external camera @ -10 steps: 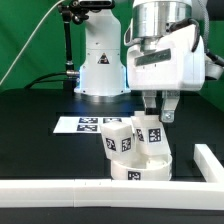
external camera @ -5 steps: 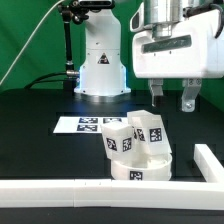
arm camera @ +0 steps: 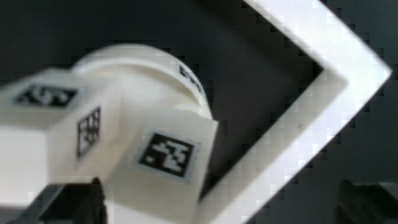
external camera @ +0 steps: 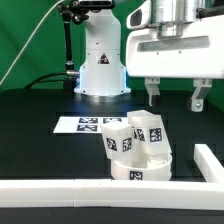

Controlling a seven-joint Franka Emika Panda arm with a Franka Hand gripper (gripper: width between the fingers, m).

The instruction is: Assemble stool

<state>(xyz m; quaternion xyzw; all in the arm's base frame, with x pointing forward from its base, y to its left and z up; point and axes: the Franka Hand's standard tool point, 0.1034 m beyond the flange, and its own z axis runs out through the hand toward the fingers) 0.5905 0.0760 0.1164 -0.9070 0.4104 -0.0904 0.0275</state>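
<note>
Overhead, gripper (external camera: 174, 97) hovers spread wide; legs (external camera: 120, 140) stand on seat (external camera: 140, 170).

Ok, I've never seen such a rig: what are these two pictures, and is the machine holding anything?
It is a robot arm with a two-finger claw. One picture comes from a camera standing off the arm, the other from a camera on its wrist, looking down. On the black table stands a white round seat with chunky tagged legs on it. Behind lies the flat marker board; a white L-shaped rail runs along the front. The claw hangs open above the legs, holding nothing.
</note>
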